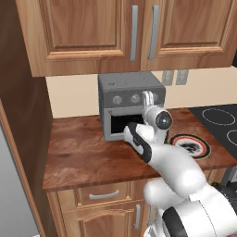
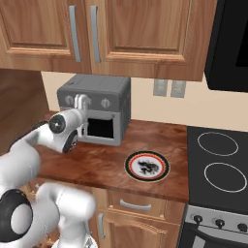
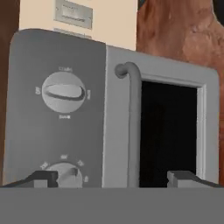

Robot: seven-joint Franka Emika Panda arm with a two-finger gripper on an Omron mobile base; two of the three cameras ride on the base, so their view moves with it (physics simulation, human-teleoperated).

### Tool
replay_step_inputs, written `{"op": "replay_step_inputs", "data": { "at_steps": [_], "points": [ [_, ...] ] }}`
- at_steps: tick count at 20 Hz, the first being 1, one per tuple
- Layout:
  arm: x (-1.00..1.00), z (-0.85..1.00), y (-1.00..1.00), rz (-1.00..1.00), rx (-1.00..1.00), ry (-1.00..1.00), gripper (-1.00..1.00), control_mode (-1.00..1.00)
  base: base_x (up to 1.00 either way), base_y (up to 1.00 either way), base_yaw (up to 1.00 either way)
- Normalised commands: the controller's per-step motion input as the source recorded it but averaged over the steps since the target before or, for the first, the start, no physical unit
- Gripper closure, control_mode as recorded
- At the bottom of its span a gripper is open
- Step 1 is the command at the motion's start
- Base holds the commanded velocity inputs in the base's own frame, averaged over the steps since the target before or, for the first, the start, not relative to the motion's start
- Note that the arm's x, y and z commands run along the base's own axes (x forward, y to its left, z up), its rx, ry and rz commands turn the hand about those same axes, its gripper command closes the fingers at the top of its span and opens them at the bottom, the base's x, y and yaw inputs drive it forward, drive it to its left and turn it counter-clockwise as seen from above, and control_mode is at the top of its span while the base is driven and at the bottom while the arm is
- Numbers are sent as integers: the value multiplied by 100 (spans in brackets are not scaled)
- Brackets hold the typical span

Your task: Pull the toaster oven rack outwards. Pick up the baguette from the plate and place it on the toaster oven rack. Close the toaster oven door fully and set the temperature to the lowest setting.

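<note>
The grey toaster oven (image 1: 129, 84) (image 2: 99, 87) stands at the back of the wooden counter. Its toaster oven door (image 3: 168, 131) looks shut, black glass dark, its bar handle (image 3: 134, 127) running beside the knob panel. My gripper (image 1: 147, 99) (image 2: 82, 102) (image 3: 113, 179) hovers open at the door's bar handle, holding nothing. The hand view is rolled sideways, so the knob row runs down its left. The plate (image 1: 190, 136) (image 2: 147, 153) lies bare on the counter right of the oven. The baguette and the toaster oven rack are hidden.
A black stove top (image 1: 217, 120) (image 2: 218, 164) with ring burners borders the counter on the right. Wooden wall cabinets (image 1: 134, 32) (image 2: 97, 29) hang above the oven. Two wall outlets (image 1: 175, 77) (image 2: 169, 88) sit behind. A tall dark panel (image 1: 23, 115) closes the counter's left end.
</note>
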Motion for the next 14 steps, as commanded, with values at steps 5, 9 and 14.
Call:
{"op": "replay_step_inputs", "data": {
  "at_steps": [5, 9, 14],
  "points": [
    [-12, 5, 47, -66, 0, 0, -100, -100, 0, 0, 0],
    [-1, 29, 48, -50, 1, -1, -100, -100, 0, 0, 0],
    [-1, 80, 6, -35, 14, -5, -100, -100, 0, 0, 0]
  ]
}}
